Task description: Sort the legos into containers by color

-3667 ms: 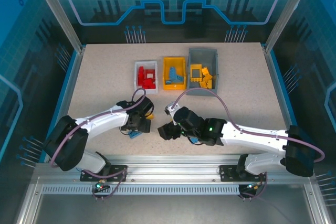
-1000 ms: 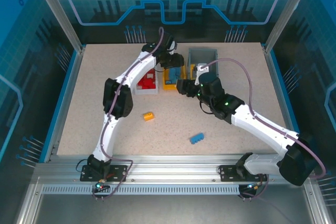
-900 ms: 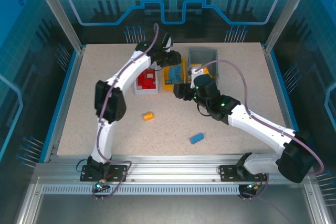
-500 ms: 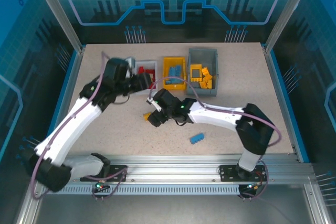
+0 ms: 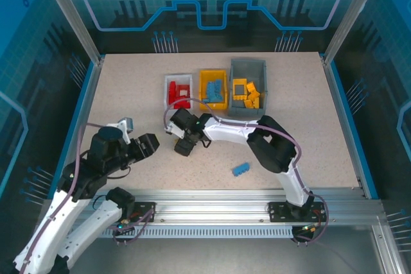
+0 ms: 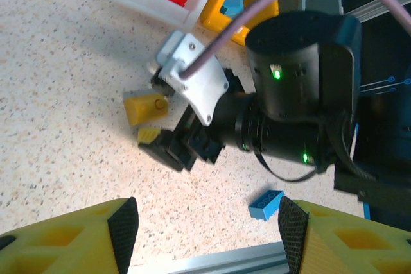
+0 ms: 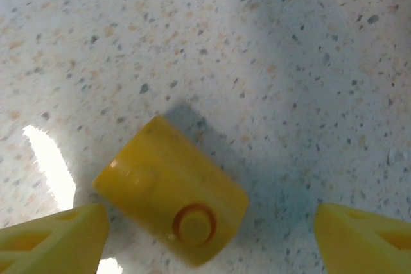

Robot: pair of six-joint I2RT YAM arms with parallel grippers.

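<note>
Hovering low over the tabletop (image 5: pixel 115 94), the right gripper (image 5: pixel 184 147) has its jaws spread wide with a yellow brick (image 7: pixel 172 206) lying on the surface between them, untouched and closer to one yellow fingertip (image 7: pixel 54 235) than to the other. The brick sits near the middle of the tabletop, on the near side of the white bin (image 5: pixel 169 80). It looks like a small two-stud piece, and it lies at a slant to the line of the jaws.

A brick of this kind should be light, rigid and smooth-walled, so it will not crush, but it may swivel or skid on the hard speckled surface when one pad reaches it first. The safest hold would be across its two long flat sides, low on the body and not on the studs, with the wrist turned to square up first.

Going by what the bins hold, it probably belongs in the dark grey bin (image 5: pixel 259 68) at the far edge, where the orange-yellow pieces lie. Red pieces fill the white bin and blue ones the yellow bin (image 5: pixel 203 88). One blue brick (image 5: pixel 241 169) lies loose closer to the near edge.

Near the left end of the near edge, the left gripper (image 5: pixel 145 144) is parted and empty.
</note>
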